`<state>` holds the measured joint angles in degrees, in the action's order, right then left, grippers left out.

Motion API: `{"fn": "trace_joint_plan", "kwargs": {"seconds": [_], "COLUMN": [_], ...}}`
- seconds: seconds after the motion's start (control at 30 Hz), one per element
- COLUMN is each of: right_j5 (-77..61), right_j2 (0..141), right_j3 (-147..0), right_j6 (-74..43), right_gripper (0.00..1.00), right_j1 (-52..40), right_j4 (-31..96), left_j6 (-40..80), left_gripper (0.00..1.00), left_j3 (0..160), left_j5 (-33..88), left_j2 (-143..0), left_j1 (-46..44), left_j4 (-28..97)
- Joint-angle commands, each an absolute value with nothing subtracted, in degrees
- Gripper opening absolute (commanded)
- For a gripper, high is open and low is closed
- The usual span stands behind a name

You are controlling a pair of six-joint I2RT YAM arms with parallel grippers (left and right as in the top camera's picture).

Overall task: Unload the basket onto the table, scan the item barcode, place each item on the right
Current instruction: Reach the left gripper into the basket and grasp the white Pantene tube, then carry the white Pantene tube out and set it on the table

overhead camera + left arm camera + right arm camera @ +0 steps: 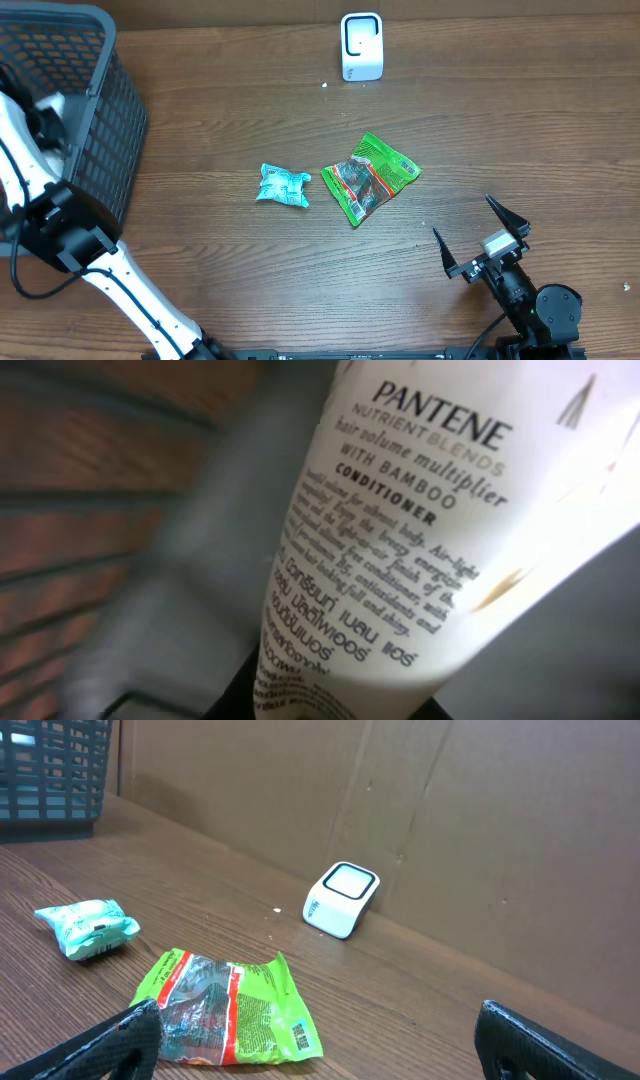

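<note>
Right up against the left wrist camera we see the conditioner tube (400,540), white and tilted, its label reading PANTENE Nutrient Blends conditioner with small print below. Everything behind it is blurred grey and brown. A dark shape sits under the tube's lower end, but no fingers show plainly, yet the left gripper is closed on the tube. From overhead we cannot pick the tube out. We only see the left arm (62,228) reaching into the dark mesh basket (105,120), which stands well to the left of the scanner (361,47).

The scanner is a small white box standing upright at the far edge of the table (500,120), against a cardboard wall (480,840). Nearer than the scanner lies a green snack packet (368,177), crumpled and flat on the wood. A teal packet (283,186) lies just to that packet's left, apart from it. Nearer again, and to the scanner's right, the right gripper (460,213) hangs over bare wood with its fingers spread wide, holding nothing.
</note>
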<state>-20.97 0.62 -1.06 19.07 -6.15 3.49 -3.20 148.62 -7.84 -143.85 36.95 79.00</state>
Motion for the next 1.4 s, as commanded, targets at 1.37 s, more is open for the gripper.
{"fn": "trace_joint_plan", "kwargs": {"seconds": [1.37], "right_j5": [-20.6], "right_j2": [0.2], "right_j3": [-0.4], "right_j6": [18.4], "right_gripper": [1.00], "right_j1": [-6.5], "right_j4": [3.2], "left_j6": [25.5], "left_gripper": [0.04], "left_j3": [137.4], "left_j5": [-5.0], "left_j2": [-120.3], "left_j1": [-8.5], "left_j4": [96.8]}}
